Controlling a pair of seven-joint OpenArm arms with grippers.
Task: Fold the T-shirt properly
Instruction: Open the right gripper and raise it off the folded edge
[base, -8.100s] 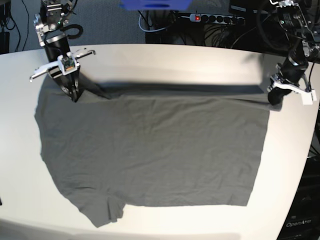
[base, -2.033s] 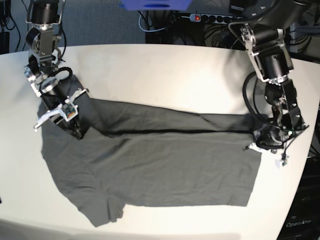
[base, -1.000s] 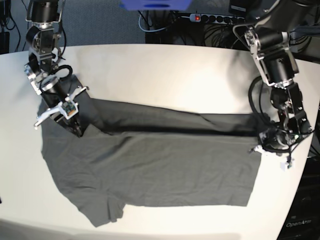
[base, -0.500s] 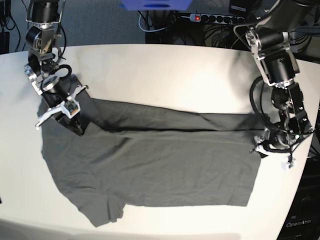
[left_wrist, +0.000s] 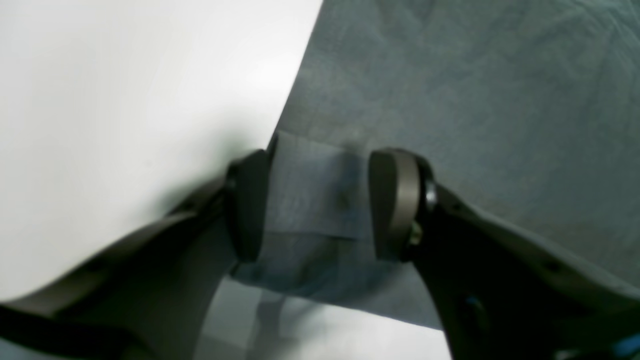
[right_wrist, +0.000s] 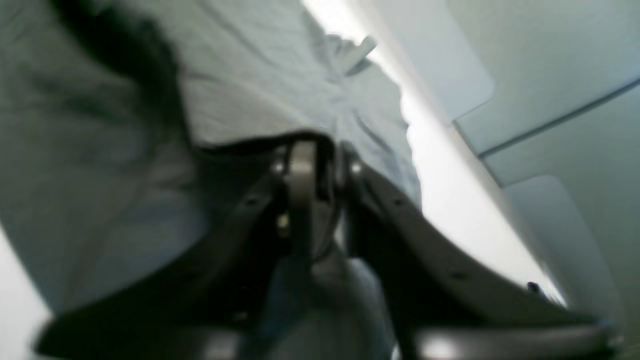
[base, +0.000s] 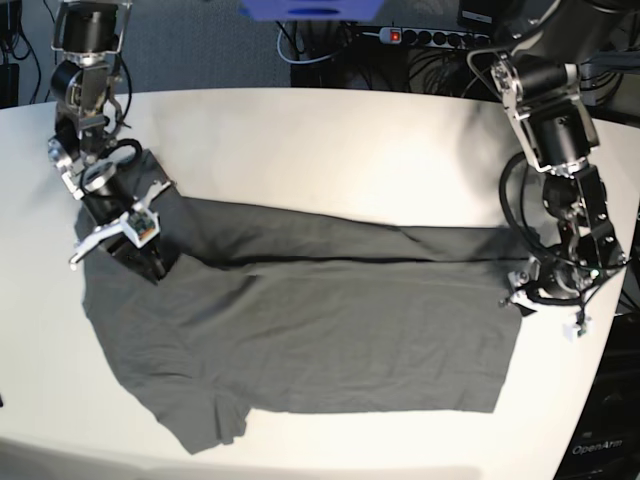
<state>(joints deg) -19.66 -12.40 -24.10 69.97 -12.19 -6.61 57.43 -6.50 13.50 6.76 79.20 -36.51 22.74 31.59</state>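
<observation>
The dark olive-grey T-shirt (base: 300, 330) lies flat on the white table (base: 330, 140), its far edge folded over toward the middle in a long strip. My left gripper (base: 522, 298) stands at the strip's right end, low on the cloth. In the left wrist view the left gripper (left_wrist: 315, 205) is open, with a corner of the T-shirt (left_wrist: 500, 100) lying loose between its fingers. My right gripper (base: 153, 263) rests at the strip's left end near the sleeve. In the blurred right wrist view the right gripper (right_wrist: 324, 160) has its jaws a little apart, with the T-shirt's (right_wrist: 250, 75) dark folded edge at the tips.
A power strip (base: 430, 37) and cables lie behind the table's far edge, beside a blue object (base: 310, 8). The table's right edge runs close to my left arm. White table surface shows beyond the shirt's far fold and along the front.
Over eight seconds both grippers carried the shirt's far edge toward the middle. In the last second the left jaws opened wide and the right jaws began to part; the cloth stayed down.
</observation>
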